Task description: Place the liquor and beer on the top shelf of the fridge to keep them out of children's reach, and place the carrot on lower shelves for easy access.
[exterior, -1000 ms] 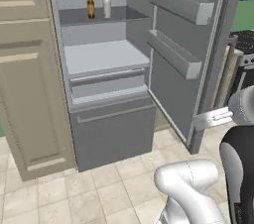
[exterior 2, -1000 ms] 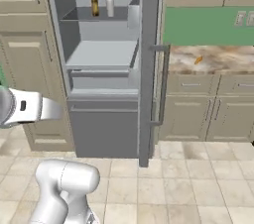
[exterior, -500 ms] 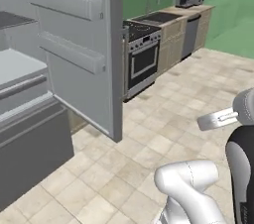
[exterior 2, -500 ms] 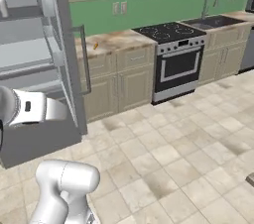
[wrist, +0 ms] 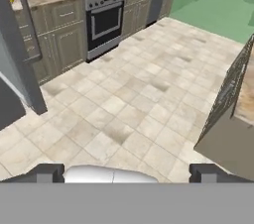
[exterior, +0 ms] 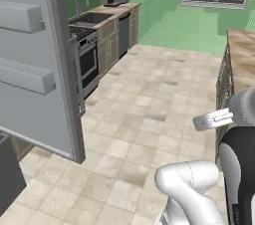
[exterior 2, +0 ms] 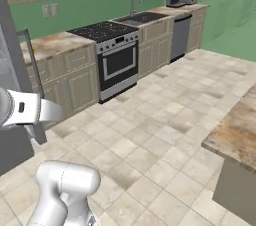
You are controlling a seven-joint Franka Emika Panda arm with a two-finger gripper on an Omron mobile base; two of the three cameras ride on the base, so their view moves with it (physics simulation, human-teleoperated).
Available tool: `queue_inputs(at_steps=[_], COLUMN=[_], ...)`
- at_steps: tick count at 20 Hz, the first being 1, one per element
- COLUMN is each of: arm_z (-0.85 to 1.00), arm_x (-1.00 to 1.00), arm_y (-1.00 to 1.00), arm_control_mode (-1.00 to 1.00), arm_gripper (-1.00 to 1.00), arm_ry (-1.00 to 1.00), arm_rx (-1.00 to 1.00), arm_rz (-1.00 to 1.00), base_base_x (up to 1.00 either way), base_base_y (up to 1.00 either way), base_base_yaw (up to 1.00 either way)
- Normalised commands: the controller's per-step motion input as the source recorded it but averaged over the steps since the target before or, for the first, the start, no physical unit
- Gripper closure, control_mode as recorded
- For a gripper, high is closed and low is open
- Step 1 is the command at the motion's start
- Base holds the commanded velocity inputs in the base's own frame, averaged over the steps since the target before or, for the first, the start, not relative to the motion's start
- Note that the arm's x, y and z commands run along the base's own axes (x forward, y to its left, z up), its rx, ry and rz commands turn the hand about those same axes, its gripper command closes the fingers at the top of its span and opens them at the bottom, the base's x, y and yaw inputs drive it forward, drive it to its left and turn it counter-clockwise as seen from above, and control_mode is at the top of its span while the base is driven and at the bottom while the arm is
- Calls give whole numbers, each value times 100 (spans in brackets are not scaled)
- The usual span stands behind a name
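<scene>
The fridge (exterior: 40, 64) door stood open at the left, its inner face carrying two grey door bins. Behind it ran a stove (exterior: 84, 57), a sink (exterior: 92, 18) and beige cabinets along a green wall. Tiled floor (exterior: 149, 104) spread ahead; a wooden tabletop (exterior: 242, 55) sat right.

The fridge (exterior: 40, 64) door stands at the left of the left base view, with the stove (exterior: 84, 57) behind it. Further back, a sink (exterior 2: 137, 18) lies in the counter. A second counter (exterior: 243, 55) fills the right edge.
</scene>
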Motion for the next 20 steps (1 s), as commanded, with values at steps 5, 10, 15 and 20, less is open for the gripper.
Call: queue_inputs(at_steps=[5, 10, 15, 20], arm_z=[0, 0, 0, 0], arm_x=[0, 0, 0, 0], arm_y=[0, 0, 0, 0], arm_control_mode=[100, 100, 100, 100], arm_gripper=[-100, -100, -100, -100], arm_ry=[0, 0, 0, 0], arm_rx=[0, 0, 0, 0], arm_rz=[0, 0, 0, 0], base_base_x=[86, 100, 100, 100], base_base_y=[0, 0, 0, 2], base_base_yaw=[-17, 0, 11, 29])
